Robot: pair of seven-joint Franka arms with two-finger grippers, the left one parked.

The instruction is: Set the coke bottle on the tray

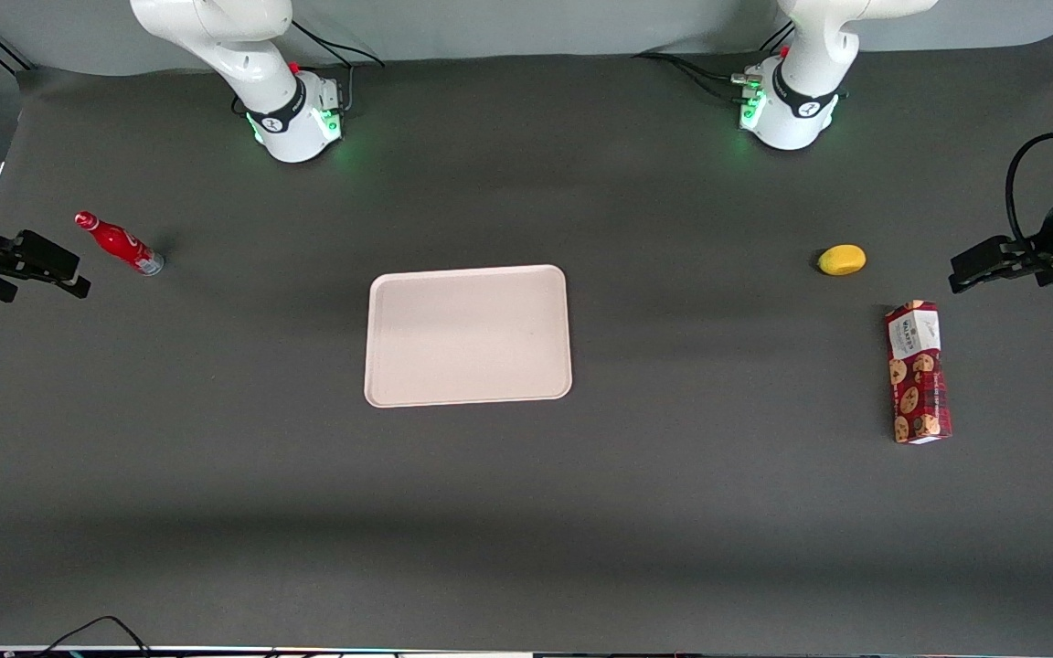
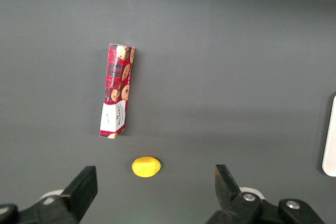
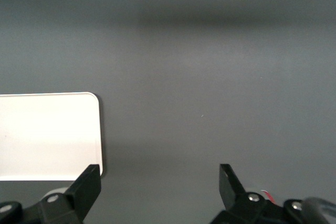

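My gripper [image 1: 51, 270] hangs at the working arm's end of the table, fingers spread wide and holding nothing; the wrist view confirms the gap between the fingertips [image 3: 89, 179] is empty. The coke bottle [image 1: 118, 243] lies on its side on the dark table [image 1: 526, 512], just beside my fingers and a little farther from the front camera, cap pointing toward the table edge, silvery base toward the middle. The tray [image 1: 468, 334] sits bare at the table's centre, well apart from the bottle.

Assessed risks: the bottle is round, glossy and lying down, so an off-centre close could roll it away or squirt it out of the pads. A grasp near the cap would likely let the heavier base swing. Descending too low risks striking the table. At release, a lying bottle could roll over the tray's low rim. The lemon [image 1: 842, 260] and cookie box [image 1: 919, 372], toward the parked arm's end, pose no obstruction.
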